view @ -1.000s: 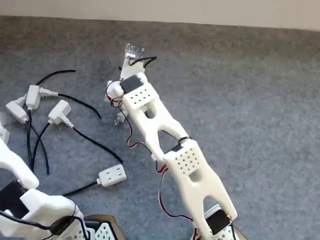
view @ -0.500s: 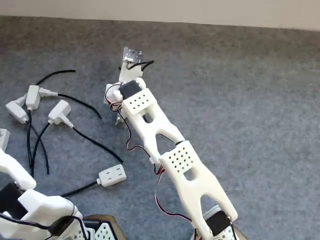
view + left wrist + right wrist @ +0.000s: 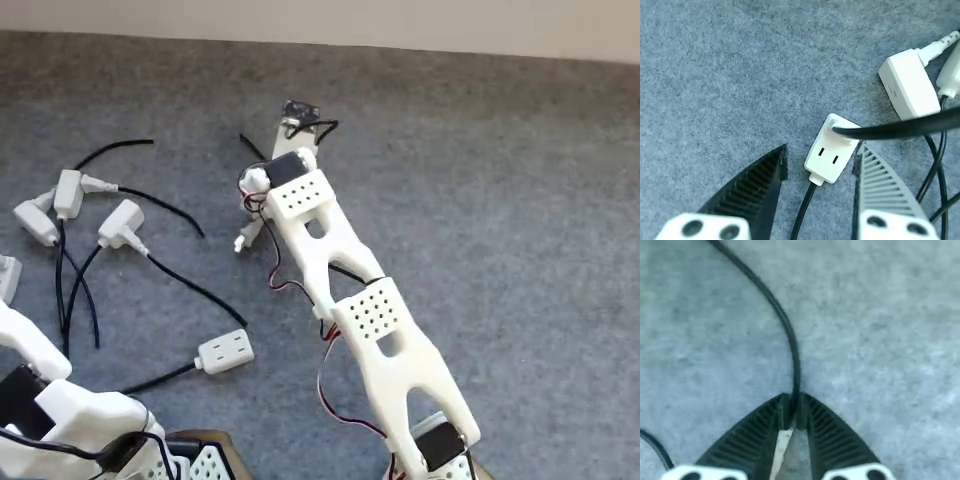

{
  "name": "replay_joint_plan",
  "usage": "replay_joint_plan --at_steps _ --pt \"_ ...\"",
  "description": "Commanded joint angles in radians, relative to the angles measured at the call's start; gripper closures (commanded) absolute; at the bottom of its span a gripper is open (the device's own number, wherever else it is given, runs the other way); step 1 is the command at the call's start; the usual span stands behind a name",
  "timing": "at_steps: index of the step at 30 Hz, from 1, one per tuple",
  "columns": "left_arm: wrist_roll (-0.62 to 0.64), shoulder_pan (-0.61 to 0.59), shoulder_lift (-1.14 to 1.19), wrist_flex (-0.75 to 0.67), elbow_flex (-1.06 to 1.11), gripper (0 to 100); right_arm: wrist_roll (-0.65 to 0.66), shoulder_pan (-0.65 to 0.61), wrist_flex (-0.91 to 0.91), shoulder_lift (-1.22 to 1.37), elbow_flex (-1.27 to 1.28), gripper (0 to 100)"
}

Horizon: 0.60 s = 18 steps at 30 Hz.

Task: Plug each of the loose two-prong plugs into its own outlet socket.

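Over carpet [image 3: 500, 250], right gripper [image 3: 791, 404] pinching black cord [image 3: 790, 340], outlet socket [image 3: 224, 351] well apart

White plugs [image 3: 120, 224] clustered far left; white socket [image 3: 224, 351] flat nr front; blk cord [image 3: 790, 340] pinched in R gripper [image 3: 791, 412].

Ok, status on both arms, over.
Left gripper open, socket between its fingers. Right gripper shut on a cord over bare carpet. A second cord crosses the socket.

Three outlet sockets [image 3: 68, 193] cluster at the carpet's [image 3: 520, 200] left; a fourth socket [image 3: 225, 350] lies nearer, the plug [image 3: 245, 238] and cord [image 3: 790, 340] behind.
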Motion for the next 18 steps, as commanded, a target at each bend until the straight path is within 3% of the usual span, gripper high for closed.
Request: replay_joint_plan --at_steps 1,7,12,15,18 --pt "-0.008 -0.012 -0.007 -0.011 -0.004 77 -0.009 -0.091 0.053 -0.035 0.001 99.4" --pt "-0.008 -0.012 -0.007 0.017 -0.004 77 0.000 -0.131 0.186 -0.090 -0.088 98.8" --pt "-0.008 -0.010 -0.007 0.017 -0.004 77 0.003 -0.156 0.291 -0.154 -0.110 83.7" --pt "-0.008 -0.013 -0.007 0.018 -0.004 77 0.100 -0.131 0.291 -0.183 -0.002 76.9" --pt "-0.008 -0.039 -0.007 0.018 -0.004 77 0.341 -0.081 0.291 -0.209 0.120 82.7"
